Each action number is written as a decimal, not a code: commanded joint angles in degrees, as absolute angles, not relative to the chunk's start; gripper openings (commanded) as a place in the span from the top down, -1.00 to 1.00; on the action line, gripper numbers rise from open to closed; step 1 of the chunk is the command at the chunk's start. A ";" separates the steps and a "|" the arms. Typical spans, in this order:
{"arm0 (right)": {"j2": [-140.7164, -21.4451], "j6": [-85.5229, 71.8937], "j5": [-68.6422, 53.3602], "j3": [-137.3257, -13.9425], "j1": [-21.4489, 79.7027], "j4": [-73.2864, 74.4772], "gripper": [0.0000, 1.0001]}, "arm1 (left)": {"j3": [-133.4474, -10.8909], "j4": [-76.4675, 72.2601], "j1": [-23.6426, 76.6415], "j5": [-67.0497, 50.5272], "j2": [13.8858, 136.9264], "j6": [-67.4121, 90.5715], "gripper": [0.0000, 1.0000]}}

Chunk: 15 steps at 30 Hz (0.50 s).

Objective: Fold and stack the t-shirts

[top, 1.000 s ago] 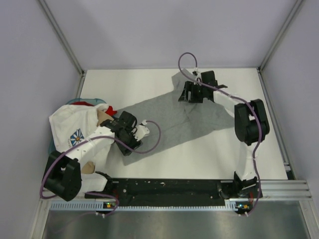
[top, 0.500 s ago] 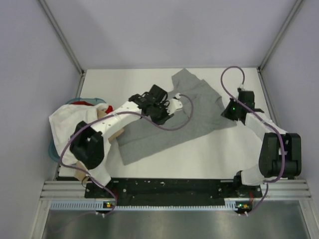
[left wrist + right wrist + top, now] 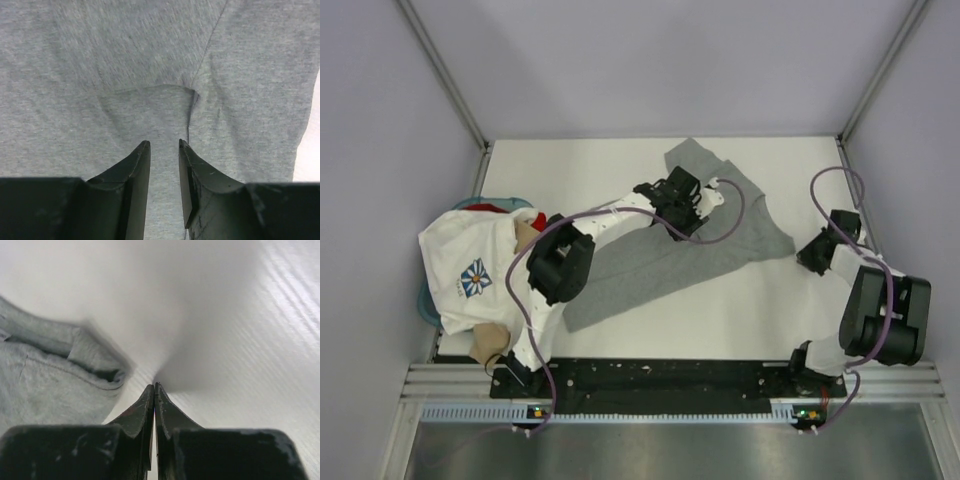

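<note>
Looking at the heather-grey t-shirt [image 3: 650, 270] spread aslant across the middle of the surface [image 3: 740, 320], with the left gripper [image 3: 164, 145] low over its far part, fingers [image 3: 135, 170] parted by a narrow gap just above the cloth. Over by the right edge now, seeing the right gripper [image 3: 154, 386] with fingers pressed tight together above bare surface, just beside a hemmed corner of the grey cloth. Spotting the white flower-print t-shirt [image 3: 470, 270] heaped at the left edge over a tan t-shirt [image 3: 490, 340] and a red t-shirt [image 3: 495, 208].

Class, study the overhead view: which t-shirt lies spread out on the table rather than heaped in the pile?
The grey t-shirt, lying flat mid-table; the white flower-print tee, tan tee and red tee sit heaped at the left edge.
</note>
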<state>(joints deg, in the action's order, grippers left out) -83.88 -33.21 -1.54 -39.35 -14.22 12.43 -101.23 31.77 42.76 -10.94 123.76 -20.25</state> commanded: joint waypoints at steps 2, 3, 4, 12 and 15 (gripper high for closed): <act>-80.69 -37.35 2.11 -35.78 -18.80 11.07 1.00 | -95.91 32.95 43.42 -14.32 116.12 -21.35 0.25; -79.99 -37.61 2.46 -35.42 -19.16 10.90 1.00 | -94.24 34.00 43.77 -14.76 114.19 -22.31 0.21; -78.85 -37.53 2.98 -35.25 -19.33 10.99 1.00 | -92.39 35.67 44.03 -15.64 111.73 -23.80 0.17; -69.35 -35.24 -1.91 -35.60 -19.34 10.29 0.24 | -67.71 46.22 44.21 -15.04 87.40 -33.74 -0.19; -70.39 -36.47 -4.48 -36.30 -17.85 9.93 0.06 | -59.79 51.14 44.03 -10.48 82.19 -34.45 -0.22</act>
<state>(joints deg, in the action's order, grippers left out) -70.83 -35.79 -0.62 -34.94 -18.65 11.73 -67.75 43.22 44.27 -14.85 88.40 -30.39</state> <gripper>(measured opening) 0.436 0.606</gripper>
